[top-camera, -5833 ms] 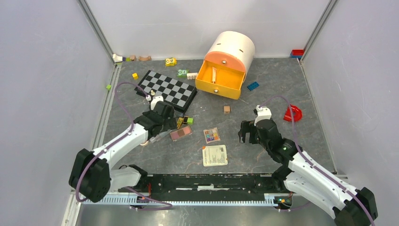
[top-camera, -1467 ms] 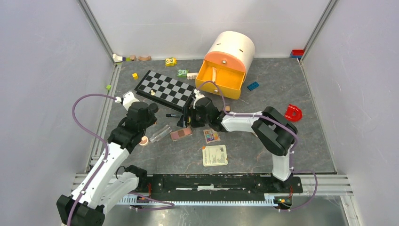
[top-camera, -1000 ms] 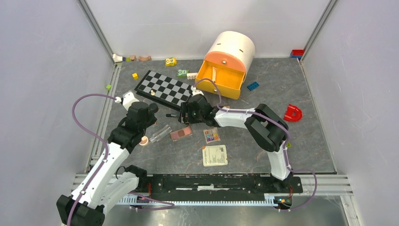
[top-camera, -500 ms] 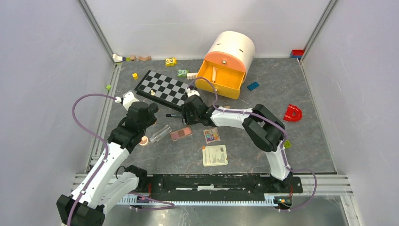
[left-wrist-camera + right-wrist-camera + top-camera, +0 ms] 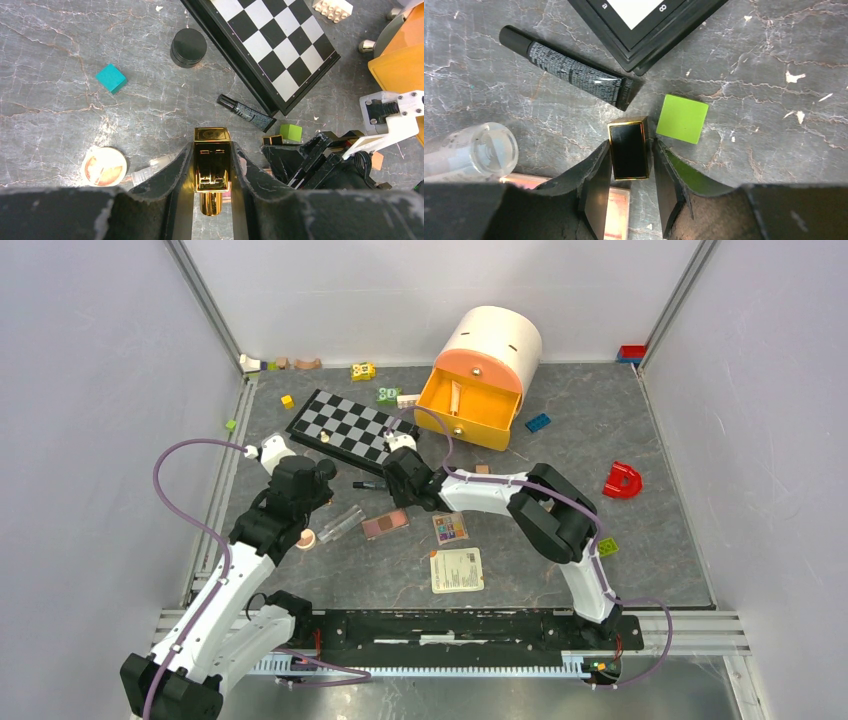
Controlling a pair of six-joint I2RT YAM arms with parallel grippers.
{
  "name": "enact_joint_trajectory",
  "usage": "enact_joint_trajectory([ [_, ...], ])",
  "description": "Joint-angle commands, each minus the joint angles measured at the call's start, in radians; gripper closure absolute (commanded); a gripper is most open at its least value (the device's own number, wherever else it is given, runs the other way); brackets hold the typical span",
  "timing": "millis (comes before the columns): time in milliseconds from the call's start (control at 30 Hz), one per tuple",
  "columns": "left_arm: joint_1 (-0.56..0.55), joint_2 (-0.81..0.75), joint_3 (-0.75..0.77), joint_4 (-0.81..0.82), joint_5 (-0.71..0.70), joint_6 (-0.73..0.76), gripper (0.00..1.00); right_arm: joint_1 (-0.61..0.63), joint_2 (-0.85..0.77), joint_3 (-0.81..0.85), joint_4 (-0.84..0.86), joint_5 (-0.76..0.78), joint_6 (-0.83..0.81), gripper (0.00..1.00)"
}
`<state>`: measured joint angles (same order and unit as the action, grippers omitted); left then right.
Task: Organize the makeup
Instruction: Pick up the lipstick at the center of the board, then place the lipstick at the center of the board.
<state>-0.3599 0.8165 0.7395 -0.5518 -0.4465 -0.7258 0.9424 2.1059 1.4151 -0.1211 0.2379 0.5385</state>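
Note:
My left gripper point(image 5: 212, 145) is shut on a gold lipstick point(image 5: 212, 165) and holds it above the table, left of the chessboard's near corner. My right gripper point(image 5: 630, 144) is low on the table with its fingers either side of a black gold-rimmed cap point(image 5: 628, 150). The left pad touches the cap and a thin gap shows at the right pad. A green cube point(image 5: 682, 118) lies just right of the cap. Nearby lie a black tube point(image 5: 569, 75), a clear tube point(image 5: 471, 150), a pink palette point(image 5: 384, 524), a multicolour palette point(image 5: 449, 528) and a round peach compact point(image 5: 104, 166).
The chessboard point(image 5: 352, 430) lies behind both grippers. An orange drawer box point(image 5: 470, 410) stands open at the back. A printed card point(image 5: 456, 569) lies near the front, a red piece point(image 5: 622, 480) at the right, and a black jar point(image 5: 188, 47) and a teal cube point(image 5: 111, 78) at the left.
My right gripper has moved far left and down to the table and its jaws have narrowed round the black cap. The left arm and its lipstick have risen.

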Motion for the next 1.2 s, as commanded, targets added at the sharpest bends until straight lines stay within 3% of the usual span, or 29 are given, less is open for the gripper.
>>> enact_joint_trajectory([
  [0, 0.004, 0.004, 0.037, 0.02, -0.026, 0.008, 0.98, 0.003, -0.034, -0.021, -0.018, 0.054, -0.046, 0.6],
  [100, 0.005, 0.004, 0.041, 0.017, -0.026, 0.005, 0.98, 0.003, -0.05, -0.053, 0.032, 0.021, -0.064, 0.73],
  [233, 0.004, 0.003, 0.053, 0.02, -0.008, -0.001, 0.98, 0.003, -0.134, -0.147, 0.163, -0.057, -0.107, 0.83],
  [367, 0.005, -0.026, 0.062, 0.083, 0.095, -0.005, 0.98, 0.003, -0.3, -0.288, 0.3, -0.131, -0.158, 0.89],
  [467, 0.005, -0.068, 0.048, 0.175, 0.194, -0.018, 0.98, 0.002, -0.45, -0.417, 0.388, -0.2, -0.197, 0.9],
  [633, 0.004, -0.124, 0.002, 0.439, 0.493, 0.002, 0.98, 0.002, -0.685, -0.61, 0.514, -0.35, -0.234, 0.94],
  [733, 0.003, -0.139, -0.028, 0.589, 0.577, -0.033, 0.98, 0.003, -0.824, -0.737, 0.633, -0.414, -0.234, 0.97],
  [1000, -0.026, -0.131, -0.128, 0.939, 0.684, -0.142, 0.98, 0.021, -1.085, -0.897, 0.736, -0.292, -0.286, 1.0],
  [1167, -0.166, -0.13, -0.166, 1.051, 0.604, -0.07, 0.98, 0.084, -1.134, -0.898, 0.721, -0.135, -0.339, 1.0],
])
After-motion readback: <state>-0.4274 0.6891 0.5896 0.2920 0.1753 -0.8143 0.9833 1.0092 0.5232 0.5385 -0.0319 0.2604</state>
